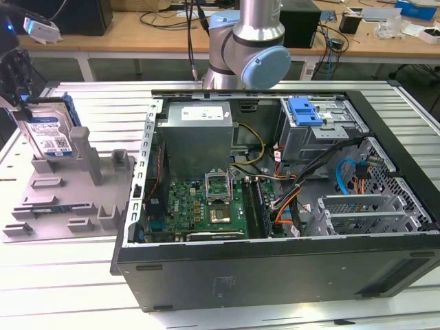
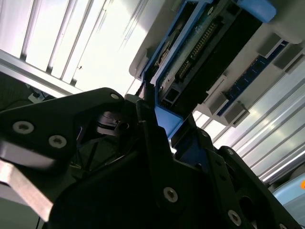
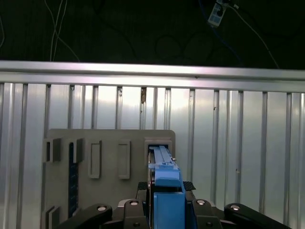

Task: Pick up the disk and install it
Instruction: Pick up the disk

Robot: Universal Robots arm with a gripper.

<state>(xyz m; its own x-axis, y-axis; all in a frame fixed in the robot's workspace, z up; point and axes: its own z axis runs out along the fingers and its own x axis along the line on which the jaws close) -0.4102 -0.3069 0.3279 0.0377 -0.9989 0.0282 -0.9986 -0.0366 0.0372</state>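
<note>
Gripper [image 3: 166, 188] opening on upright disk [image 1: 48, 134]

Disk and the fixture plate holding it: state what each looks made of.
The disk: metal body, going by its silvery sheen, with a paper-like label; its blue carrier frame looks like moulded plastic. The fixture plate: matte grey, probably plastic.

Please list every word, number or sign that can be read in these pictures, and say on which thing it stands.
No text can be read.
White-and-blue label on the disk: print too small to read.
White label on the power supply: too blurred to read.
Both wrist views: no legible print.
</note>
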